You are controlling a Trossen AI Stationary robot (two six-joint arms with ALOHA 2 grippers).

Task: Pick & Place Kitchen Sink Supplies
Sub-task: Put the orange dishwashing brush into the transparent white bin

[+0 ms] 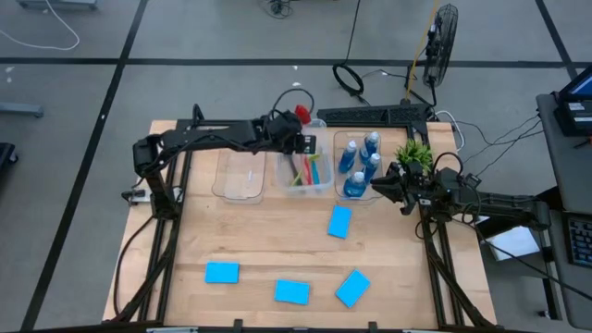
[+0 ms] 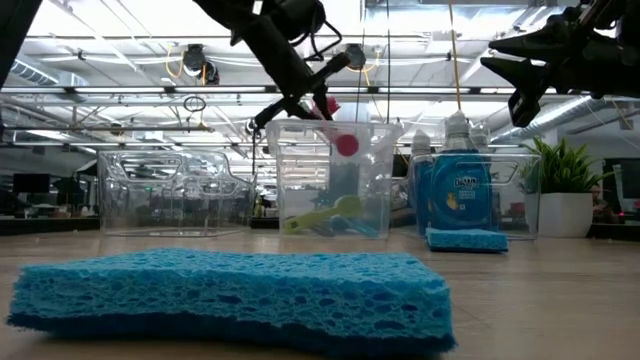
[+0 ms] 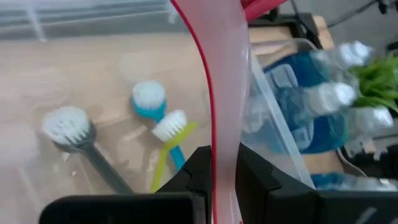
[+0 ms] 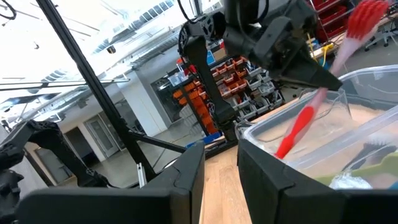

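Note:
My left gripper (image 1: 294,141) (image 3: 224,165) hovers over the middle clear bin (image 1: 319,190), shut on the red brush (image 1: 301,113). The grey brush (image 3: 65,127), blue brush (image 3: 149,99) and yellow-green brush (image 3: 171,127) lie on that bin's floor. Several blue bottles (image 1: 359,162) stand in the right bin (image 1: 340,190). Blue sponges lie flat on the table (image 1: 339,222) (image 1: 222,272) (image 1: 291,291) (image 1: 352,288). My right gripper (image 1: 384,185) (image 4: 221,165) is open and holds nothing, raised beside the right bin's right wall. My left gripper pinches the red brush's handle (image 3: 225,146) around its middle between the two fingers, which lie across it and come from above, slanting down. The brush is tilted, its red head (image 4: 367,15) up over the bin's far rim and its lower end (image 4: 297,132) down inside the middle bin.
The left clear bin (image 1: 239,176) stands beside the middle one. A green potted plant (image 1: 413,153) sits on the table by the right gripper. Bare wood lies between the bins and the sponges. A keyboard (image 1: 370,114) and cables lie past the far edge.

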